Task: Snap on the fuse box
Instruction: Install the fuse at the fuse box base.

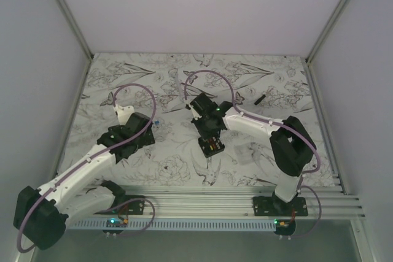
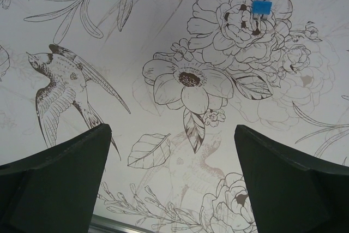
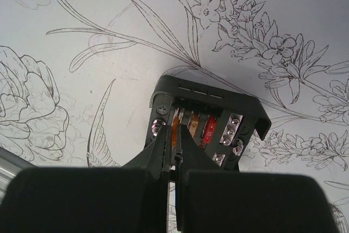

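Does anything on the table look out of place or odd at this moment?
One small blue piece lies alone on the flowered table, apart from the fuse box, whose orange and red fuses show uncovered. It may be a stray fuse, though I cannot tell.

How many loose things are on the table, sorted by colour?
Black: 2, the fuse box and the short stick
Blue: 1, a small piece
Clear: 1, a plastic cover
Total: 4
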Robot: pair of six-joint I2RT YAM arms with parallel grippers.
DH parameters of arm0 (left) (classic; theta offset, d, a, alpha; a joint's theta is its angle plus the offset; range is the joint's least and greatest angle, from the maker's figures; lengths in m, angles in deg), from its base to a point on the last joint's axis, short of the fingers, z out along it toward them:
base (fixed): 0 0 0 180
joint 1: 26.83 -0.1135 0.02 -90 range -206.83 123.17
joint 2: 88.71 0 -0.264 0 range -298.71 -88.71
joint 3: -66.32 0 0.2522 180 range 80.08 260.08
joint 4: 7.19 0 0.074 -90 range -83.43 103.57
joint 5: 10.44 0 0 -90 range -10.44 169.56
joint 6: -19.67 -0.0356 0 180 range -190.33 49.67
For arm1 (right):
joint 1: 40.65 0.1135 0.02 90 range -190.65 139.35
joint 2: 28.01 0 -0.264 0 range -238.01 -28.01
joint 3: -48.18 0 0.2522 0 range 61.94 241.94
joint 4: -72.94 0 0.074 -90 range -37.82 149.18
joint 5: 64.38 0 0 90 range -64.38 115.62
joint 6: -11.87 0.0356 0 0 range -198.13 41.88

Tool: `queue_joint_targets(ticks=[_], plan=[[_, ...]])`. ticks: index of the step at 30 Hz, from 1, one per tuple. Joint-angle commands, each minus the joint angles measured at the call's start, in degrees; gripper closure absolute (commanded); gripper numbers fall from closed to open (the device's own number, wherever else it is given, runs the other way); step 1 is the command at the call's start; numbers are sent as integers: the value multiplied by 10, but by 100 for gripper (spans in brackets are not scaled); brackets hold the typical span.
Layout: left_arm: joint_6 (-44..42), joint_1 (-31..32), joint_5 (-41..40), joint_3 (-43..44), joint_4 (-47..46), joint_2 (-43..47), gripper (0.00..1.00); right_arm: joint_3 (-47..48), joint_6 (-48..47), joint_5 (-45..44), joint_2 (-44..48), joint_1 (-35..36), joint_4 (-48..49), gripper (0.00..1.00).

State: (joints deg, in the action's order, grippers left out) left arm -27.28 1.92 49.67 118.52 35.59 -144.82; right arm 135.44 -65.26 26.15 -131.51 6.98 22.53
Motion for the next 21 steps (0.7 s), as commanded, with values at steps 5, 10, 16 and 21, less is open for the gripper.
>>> queue_joint_targets(ticks=[5,10,16,21], plan=[[4,-5,-4,3,21,-12,0,18,12,0,-20,-6,-9,100],[5,-5,-4,3,22,-10,0,18,14,-1,-25,-6,-9,100],[5,-5,-3,4,22,-12,0,18,18,-6,-29,-6,-15,100],[6,-5,-3,3,22,-11,0,16,22,-15,-20,-6,-12,100]])
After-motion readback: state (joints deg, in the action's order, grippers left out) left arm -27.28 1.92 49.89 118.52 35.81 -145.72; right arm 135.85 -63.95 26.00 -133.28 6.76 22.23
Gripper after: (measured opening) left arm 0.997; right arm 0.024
